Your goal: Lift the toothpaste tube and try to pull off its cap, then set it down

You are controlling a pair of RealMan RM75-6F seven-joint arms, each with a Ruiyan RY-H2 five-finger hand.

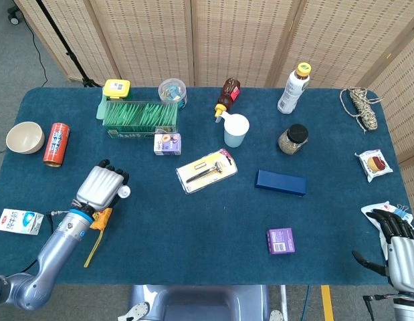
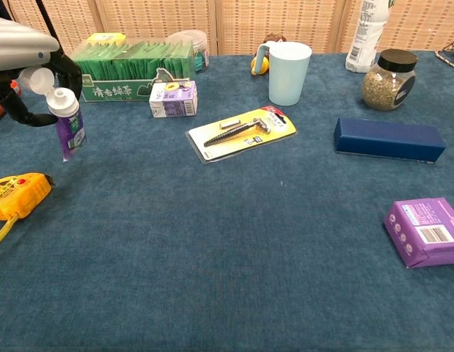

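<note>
My left hand (image 1: 101, 187) (image 2: 27, 70) holds the purple toothpaste tube (image 2: 69, 130) in the air over the table's left side. The tube hangs nearly upright, white cap (image 2: 60, 98) on top and flat end pointing down. From the head view only the white cap (image 1: 124, 192) shows past the fingers; the tube's body is hidden under the hand. My right hand (image 1: 396, 242) hovers off the table's near right corner, fingers apart and holding nothing.
A yellow tape measure (image 1: 97, 219) (image 2: 14, 196) lies just below the left hand. A milk carton (image 1: 19, 221) sits to its left. The razor pack (image 2: 241, 132), small purple carton (image 2: 173, 99) and green tea box (image 2: 131, 70) lie to the right and behind.
</note>
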